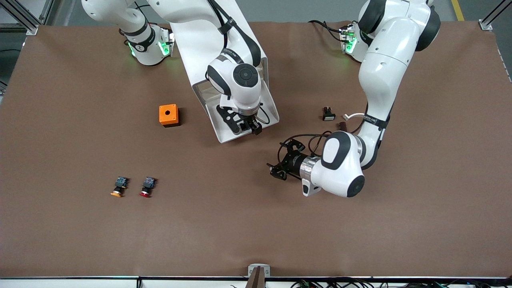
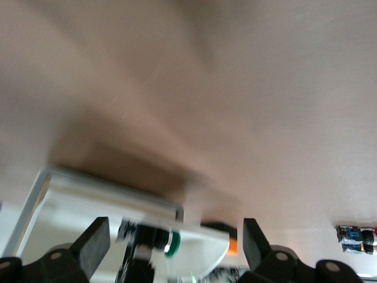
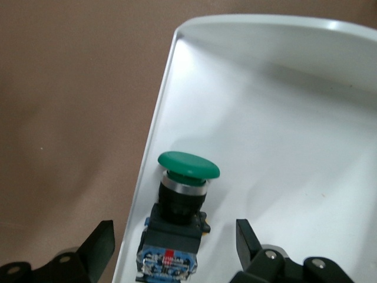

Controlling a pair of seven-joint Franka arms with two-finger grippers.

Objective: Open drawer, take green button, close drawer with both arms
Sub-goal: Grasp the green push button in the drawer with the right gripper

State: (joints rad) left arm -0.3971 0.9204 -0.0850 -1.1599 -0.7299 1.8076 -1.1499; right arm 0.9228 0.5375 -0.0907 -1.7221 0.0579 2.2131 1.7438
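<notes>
Hovering over the open drawer [image 1: 224,132] with right tool [image 1: 245,127] spread, green button [image 3: 187,177] lying inside near the wall — risking a pad clipping that wall. Left tool [image 1: 279,167] moving beside, spread, over the surface [image 1: 256,224].

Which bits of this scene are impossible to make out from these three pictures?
- Front view: the green button is hidden under the right gripper over the open drawer.
- Left wrist view: the picture's edge cuts off part of the drawer and button.
- Front view: part of the open drawer is covered by the right arm.
</notes>
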